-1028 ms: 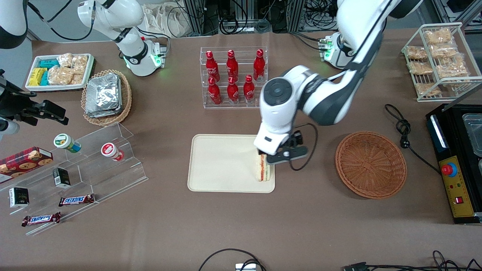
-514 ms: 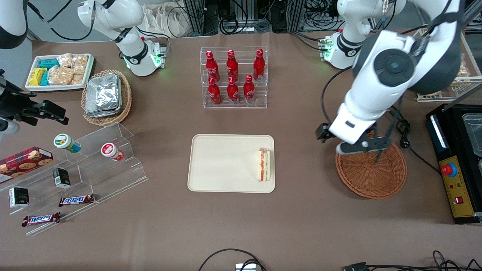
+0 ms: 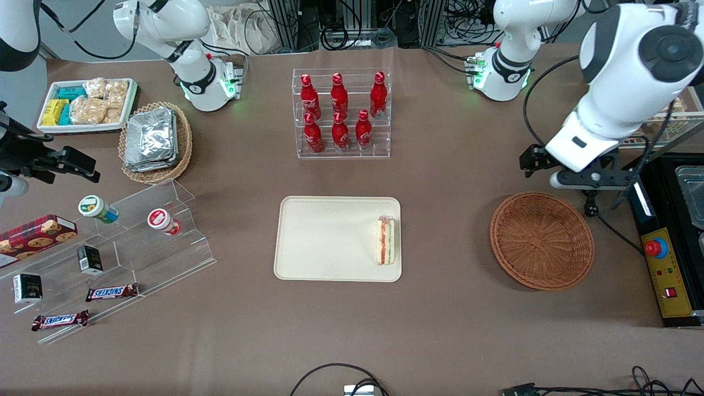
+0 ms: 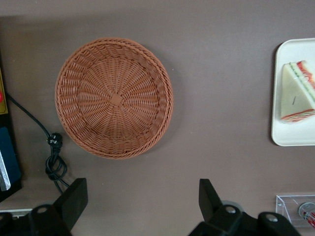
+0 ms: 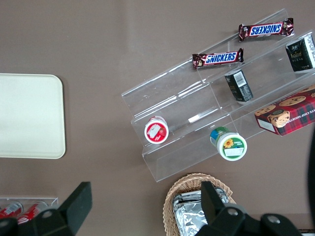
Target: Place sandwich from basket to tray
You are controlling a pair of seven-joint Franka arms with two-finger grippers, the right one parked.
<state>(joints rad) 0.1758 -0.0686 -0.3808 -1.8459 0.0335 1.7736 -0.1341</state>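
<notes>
The left arm's gripper (image 4: pixel 140 204) hangs high above the brown table (image 3: pixel 451 330) with its fingers (image 4: pixel 74 199) spread wide and nothing between them, farther from the front camera than the reddish-brown wicker basket (image 3: pixel 542 240) and toward the working arm's end. The basket holds nothing. The triangular sandwich (image 3: pixel 385 248) rests on the cream tray (image 3: pixel 324 239), at the tray's edge nearest the basket.
</notes>
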